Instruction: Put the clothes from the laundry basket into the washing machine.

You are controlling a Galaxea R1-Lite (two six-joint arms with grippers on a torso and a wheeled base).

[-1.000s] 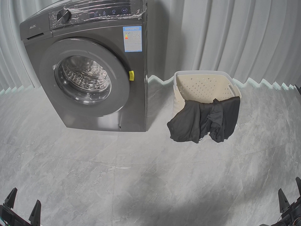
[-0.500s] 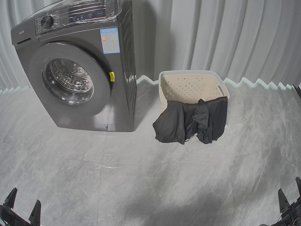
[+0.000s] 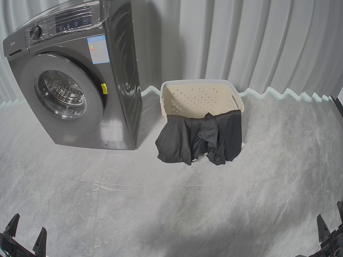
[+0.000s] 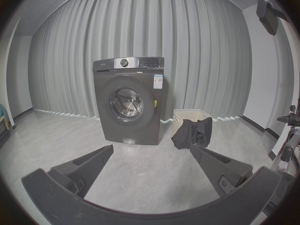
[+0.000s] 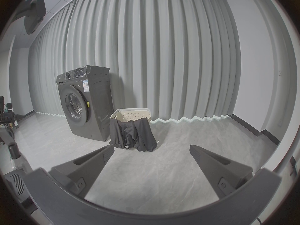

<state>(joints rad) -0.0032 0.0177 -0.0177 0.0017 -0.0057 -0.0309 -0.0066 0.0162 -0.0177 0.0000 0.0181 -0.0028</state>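
Note:
A grey front-loading washing machine (image 3: 71, 72) stands at the back left with its round door shut. To its right sits a cream laundry basket (image 3: 200, 95) on the floor. A dark garment (image 3: 198, 138) hangs over the basket's near rim and reaches the floor. My left gripper (image 3: 25, 230) is low at the near left, open and holding nothing. My right gripper (image 3: 330, 218) is low at the near right, also open. Both are far from the basket. The washing machine (image 4: 128, 100), the basket (image 4: 190, 114) and the dark garment (image 5: 132, 135) lie well beyond the open grippers (image 4: 151, 152) (image 5: 151, 152).
Grey marble-look floor tiles (image 3: 178, 204) stretch open between me and the machine. Pale pleated curtains (image 3: 232, 33) run along the back wall. A dark skirting edge (image 3: 337, 102) shows at the far right.
The whole head view has shifted, so the washing machine and the basket sit further left in it: the camera has moved. Both grippers have moved level, still open.

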